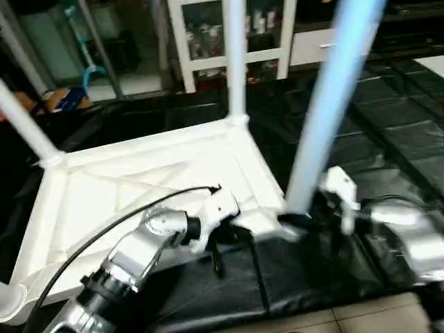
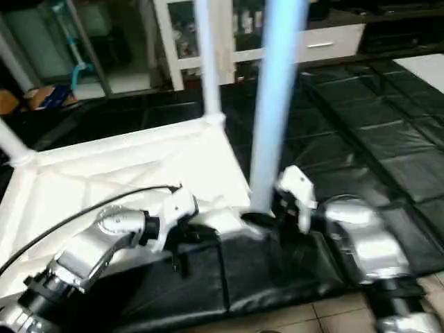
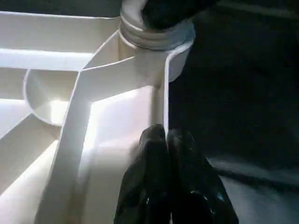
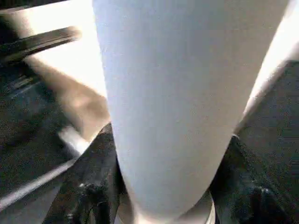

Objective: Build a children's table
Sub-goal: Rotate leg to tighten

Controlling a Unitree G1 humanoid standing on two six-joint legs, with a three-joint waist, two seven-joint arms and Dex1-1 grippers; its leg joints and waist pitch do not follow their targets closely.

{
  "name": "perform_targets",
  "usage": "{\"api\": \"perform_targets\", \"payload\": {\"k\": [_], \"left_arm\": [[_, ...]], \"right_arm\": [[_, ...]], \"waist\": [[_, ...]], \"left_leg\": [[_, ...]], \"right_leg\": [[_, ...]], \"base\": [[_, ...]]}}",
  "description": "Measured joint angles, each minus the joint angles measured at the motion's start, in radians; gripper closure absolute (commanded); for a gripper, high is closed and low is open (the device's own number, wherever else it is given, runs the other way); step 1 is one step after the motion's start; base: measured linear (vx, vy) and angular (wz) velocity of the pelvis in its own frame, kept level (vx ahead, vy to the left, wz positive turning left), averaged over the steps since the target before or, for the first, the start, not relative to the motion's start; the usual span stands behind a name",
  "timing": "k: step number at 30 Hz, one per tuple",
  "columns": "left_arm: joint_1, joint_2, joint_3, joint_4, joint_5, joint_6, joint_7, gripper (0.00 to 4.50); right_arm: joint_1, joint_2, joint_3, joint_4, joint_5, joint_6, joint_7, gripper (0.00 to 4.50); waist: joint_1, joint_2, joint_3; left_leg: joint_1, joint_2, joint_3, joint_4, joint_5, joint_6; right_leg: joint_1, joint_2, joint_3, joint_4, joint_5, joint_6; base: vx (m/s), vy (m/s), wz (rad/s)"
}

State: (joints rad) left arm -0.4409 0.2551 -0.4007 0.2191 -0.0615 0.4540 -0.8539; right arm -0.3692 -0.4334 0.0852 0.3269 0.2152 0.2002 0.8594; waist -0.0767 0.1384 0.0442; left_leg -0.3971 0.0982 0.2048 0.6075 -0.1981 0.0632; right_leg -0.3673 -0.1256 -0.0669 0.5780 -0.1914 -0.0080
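Right pincer sits at the foot of the near leg, one black finger on each side of it, clasping it where it enters the corner socket of the tabletop. Left pincer has its fingers pressed together, tips at the tabletop's rim just beside that same corner. The tabletop lies ribs-up on a black mat on the floor, with two more legs standing at its far corners.

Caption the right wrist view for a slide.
Right gripper straddling the base of a white leg at the tabletop corner.
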Motion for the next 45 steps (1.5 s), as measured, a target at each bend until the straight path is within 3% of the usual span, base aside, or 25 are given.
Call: {"api": "perform_targets", "payload": {"k": [8, 14, 21, 22, 25, 26, 28, 35, 39, 45], "left_arm": [[-0.083, -0.167, 0.027, 0.158, 0.039, -0.005, 0.280, 4.50], [-0.118, -0.210, 0.037, 0.238, 0.050, -0.045, 0.326, 4.50], [-0.104, -0.184, 0.032, 0.231, 0.051, -0.078, 0.296, 4.50], [-0.097, -0.174, 0.030, 0.224, 0.048, -0.086, 0.280, 4.50], [-0.080, -0.131, 0.032, 0.195, 0.046, -0.114, 0.236, 4.50], [-0.077, -0.116, 0.034, 0.189, 0.046, -0.117, 0.222, 4.50], [-0.070, -0.103, 0.039, 0.177, 0.046, -0.119, 0.204, 4.50], [0.003, -0.020, 0.025, 0.069, 0.012, -0.134, 0.066, 4.50], [0.025, 0.030, -0.004, 0.014, -0.017, -0.131, -0.035, 4.50], [0.037, 0.053, -0.027, -0.022, -0.022, -0.124, -0.094, 4.50]], "right_arm": [[-0.049, 0.192, -0.059, 0.048, -0.108, 0.030, -0.489, 2.48], [-0.050, 0.312, -0.085, 0.046, -0.155, 0.030, -0.696, 2.50], [-0.034, 0.309, -0.096, 0.022, -0.132, 0.029, -0.634, 2.51], [-0.025, 0.302, -0.097, 0.008, -0.126, 0.031, -0.610, 1.95], [-0.008, 0.279, -0.106, -0.047, -0.040, 0.034, -0.481, 1.74], [-0.002, 0.259, -0.102, -0.072, -0.016, 0.034, -0.427, 1.44], [-0.002, 0.239, -0.092, -0.090, -0.011, 0.034, -0.381, 1.36], [0.009, 0.034, -0.046, -0.179, 0.056, 0.065, -0.071, 0.68], [0.015, -0.111, -0.006, -0.187, 0.048, 0.077, 0.107, 0.55], [0.016, -0.146, 0.027, -0.158, 0.043, 0.081, 0.185, 0.55]], "waist": [[-0.033, -0.003, 0.002], [-0.041, -0.005, 0.004], [-0.048, -0.008, 0.006], [-0.049, -0.008, 0.006], [-0.057, -0.005, 0.004], [-0.059, -0.004, 0.004], [-0.059, -0.004, 0.004], [-0.038, 0.002, 0.000], [-0.001, 0.002, -0.001], [0.034, 0.003, -0.002]], "left_leg": [[-0.005, -0.002, -0.001, 0.001, 0.000, 0.000], [-0.008, -0.002, -0.001, 0.000, 0.000, 0.000], [-0.012, -0.002, -0.002, -0.003, 0.000, 0.000], [-0.012, -0.002, -0.003, -0.003, 0.000, 0.000], [-0.020, -0.002, -0.003, -0.003, 0.000, 0.000], [-0.020, -0.002, -0.003, -0.002, 0.000, 0.000], [-0.020, -0.001, -0.003, 0.000, 0.000, 0.000], [-0.018, 0.002, -0.003, -0.001, 0.000, 0.000], [-0.013, 0.002, -0.002, 0.000, 0.000, 0.000], [-0.008, 0.002, 0.001, 0.000, 0.000, 0.000]], "right_leg": [[-0.010, -0.001, 0.002, -0.003, -0.010, 0.017], [-0.012, -0.001, 0.001, -0.003, -0.014, 0.023], [-0.015, -0.001, 0.000, -0.003, -0.015, 0.025], [-0.015, -0.001, 0.000, -0.003, -0.015, 0.025], [-0.017, -0.001, 0.000, -0.002, -0.013, 0.022], [-0.017, -0.001, 0.000, -0.002, -0.006, 0.021], [-0.017, -0.001, -0.001, -0.001, 0.003, 0.020], [-0.014, -0.001, -0.002, 0.001, 0.007, 0.013], [-0.009, -0.001, -0.001, 0.001, 0.008, 0.013], [-0.005, -0.001, 0.000, 0.000, 0.007, 0.013]], "base": [[-0.028, 0.007, 0.00], [0.000, 0.000, 0.00], [0.000, 0.000, 0.00], [0.000, 0.000, 0.00], [0.000, 0.000, 0.00], [0.000, 0.000, 0.00], [0.000, 0.000, 0.00], [0.009, -0.003, 0.01], [0.000, 0.000, 0.00], [0.000, 0.000, 0.00]]}}
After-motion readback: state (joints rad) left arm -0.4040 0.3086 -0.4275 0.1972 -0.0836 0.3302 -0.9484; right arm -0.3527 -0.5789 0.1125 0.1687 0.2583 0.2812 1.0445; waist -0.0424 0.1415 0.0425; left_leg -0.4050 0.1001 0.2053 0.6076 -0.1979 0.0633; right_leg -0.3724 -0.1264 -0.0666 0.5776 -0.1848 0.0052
